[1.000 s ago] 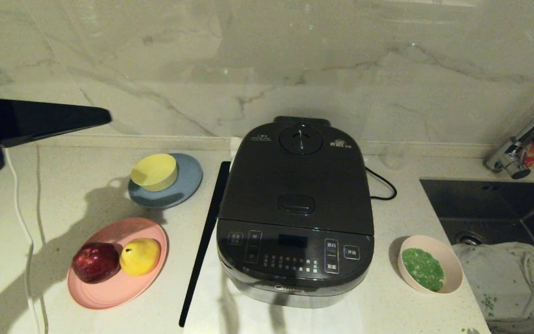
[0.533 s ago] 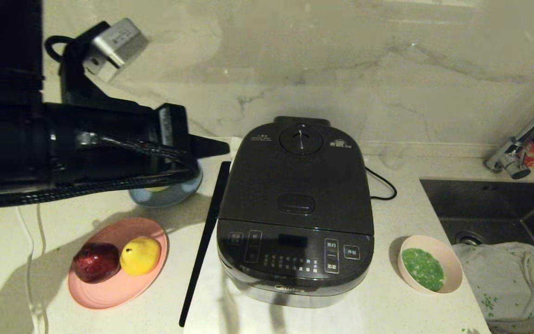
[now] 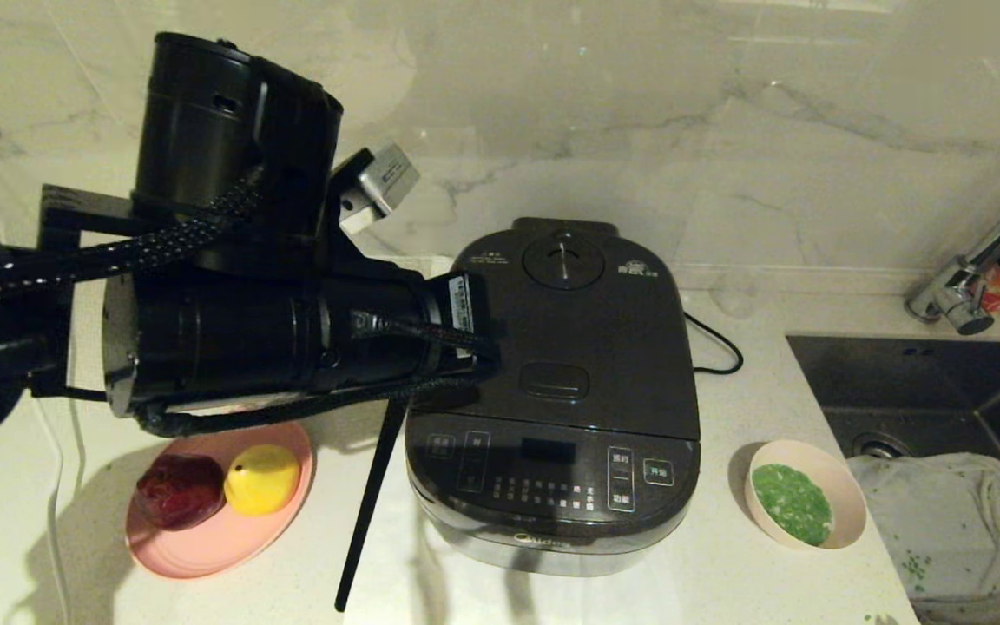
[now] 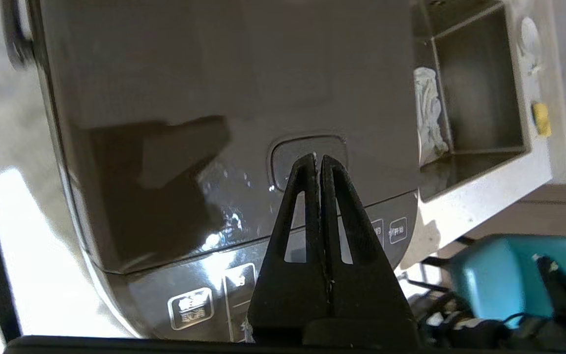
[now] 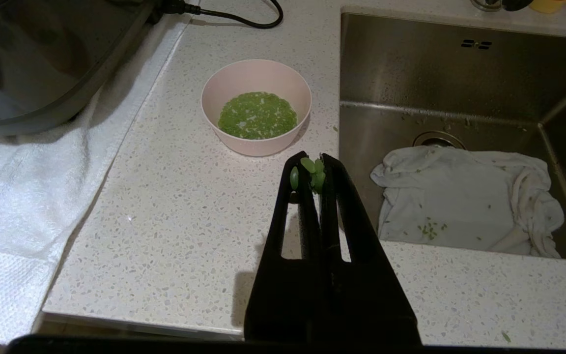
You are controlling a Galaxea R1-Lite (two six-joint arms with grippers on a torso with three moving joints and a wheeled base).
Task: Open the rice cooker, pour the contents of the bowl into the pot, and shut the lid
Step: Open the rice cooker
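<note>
Left hand [image 4: 318,160] above lid [image 4: 224,88] latch

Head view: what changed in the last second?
The left arm swung in from the left edge over the counter; its shut left hand now points at the latch button on the closed lid. Nothing grasped. Cooker, bowl, fruit plate unmoved.

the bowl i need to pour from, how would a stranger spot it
Find the big dark rice cooker mid-counter. The bowl sits on the counter between it and the sink. It is pale pink and the only dish holding green bits.
</note>
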